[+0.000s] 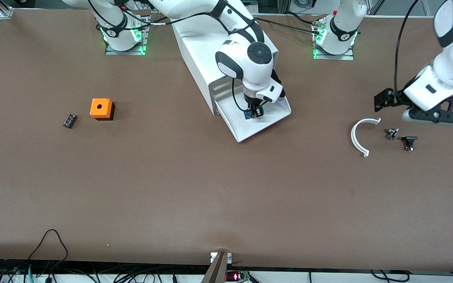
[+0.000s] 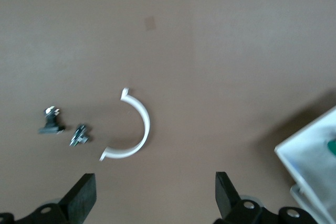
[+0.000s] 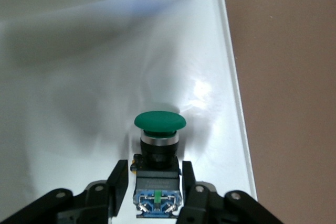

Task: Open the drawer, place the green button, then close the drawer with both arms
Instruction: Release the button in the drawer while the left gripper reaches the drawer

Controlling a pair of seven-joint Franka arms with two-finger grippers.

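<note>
The drawer [image 1: 275,114], lowest in the white cabinet [image 1: 199,47], stands pulled out toward the front camera. The button [image 1: 252,113] lies on its side on the drawer floor [image 3: 94,87]; its green cap and black-blue body [image 3: 159,145] show in the right wrist view. My right gripper [image 1: 255,108] is low in the drawer, its fingers [image 3: 118,178] astride the button body with a narrow gap on each side, so it is open [image 3: 154,174]. My left gripper [image 1: 415,112] hovers open [image 2: 155,198] over the table at the left arm's end, holding nothing.
A white curved clip [image 1: 358,137] [image 2: 137,129] and two small metal parts [image 1: 392,133] [image 1: 409,142] lie under the left gripper. An orange box with a hole [image 1: 101,108] and a small black block [image 1: 69,120] sit toward the right arm's end.
</note>
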